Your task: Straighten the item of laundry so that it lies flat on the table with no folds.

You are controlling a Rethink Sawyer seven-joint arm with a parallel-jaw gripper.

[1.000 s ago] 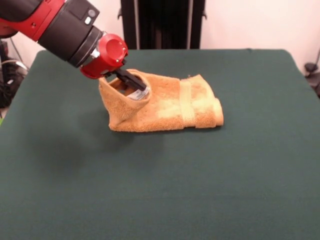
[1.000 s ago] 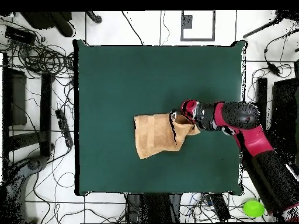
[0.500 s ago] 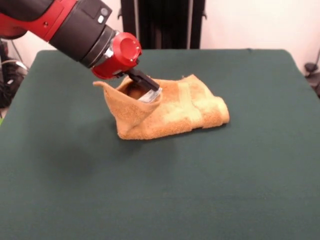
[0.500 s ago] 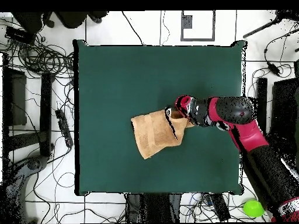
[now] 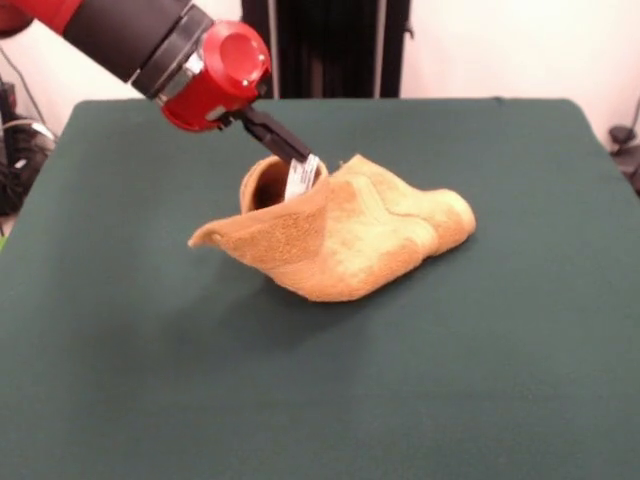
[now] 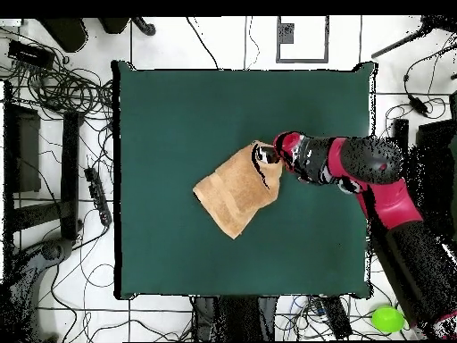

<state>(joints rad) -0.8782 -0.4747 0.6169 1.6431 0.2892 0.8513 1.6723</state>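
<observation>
The towel (image 5: 345,235) is sitting just above the middle of the frame in the front view, bunched and folded, nowhere near flat. Its left end is rising up off the table (image 5: 320,400) into a curled, cup-like peak, while its right end is trailing down and resting on the green cloth as a rounded fold. A pointed corner is sticking out at the lower left of the bundle, clear of the table.

The gripper (image 5: 298,172) is reaching in from the upper left of the frame, its dark fingers (image 5: 275,138) angling down and to the right from the red wrist. The tips are meeting the towel right at the raised rim, pinched together on that edge, with something white showing at the contact point. So the towel is hanging directly below and to the right of the gripper, its lifted edge touching the fingertips.

In the overhead view, the towel (image 6: 234,190) is lying as a tilted rectangle near the centre of the table (image 6: 178,107), running from upper right down to lower left. The gripper (image 6: 266,159) is sitting at the towel's upper right corner, with the red and black arm stretching away toward the lower right of the frame. The towel's lower left part is lying well clear of the gripper.
</observation>
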